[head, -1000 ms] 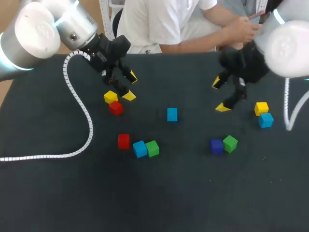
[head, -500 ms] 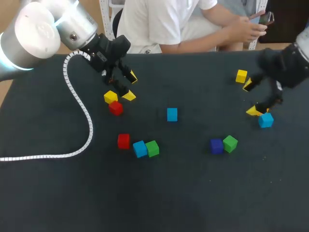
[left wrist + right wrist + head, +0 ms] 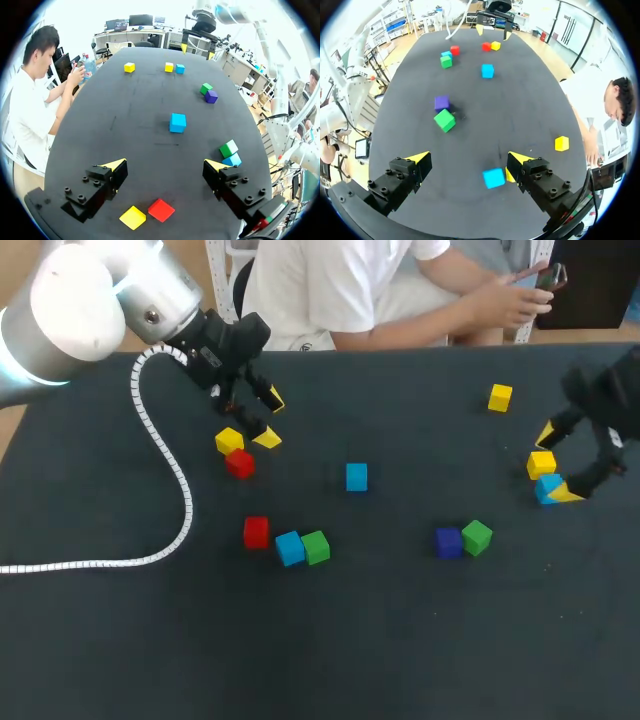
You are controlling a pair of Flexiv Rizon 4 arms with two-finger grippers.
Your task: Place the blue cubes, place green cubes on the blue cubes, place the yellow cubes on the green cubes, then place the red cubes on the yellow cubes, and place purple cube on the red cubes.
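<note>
Our right gripper [image 3: 557, 464]: fingers apart, blue cube [image 3: 493, 178] between them; touching yellow cube [image 3: 508, 175] part-hidden behind one finger. Our left gripper [image 3: 165, 165]: fingers spread, near second yellow cube [image 3: 133, 218], red cube [image 3: 161, 210]. Right arm [image 3: 610, 395] cut off at head view's edge.

Your dark bench [image 3: 400, 640] carries every cube directly on its surface. Left: yellow cube [image 3: 229, 440] touching red cube [image 3: 239, 463]; nearer you, second red cube [image 3: 256, 532], then blue cube [image 3: 290, 548] against green cube [image 3: 316, 547]. Centre: lone blue cube [image 3: 356, 477]. Right: purple cube [image 3: 449, 542] touching second green cube [image 3: 477, 537], far yellow cube [image 3: 500, 397], third yellow cube [image 3: 542, 464] beside third blue cube [image 3: 545, 489]. A white coiled cable [image 3: 178, 480] trails across the left side.
</note>
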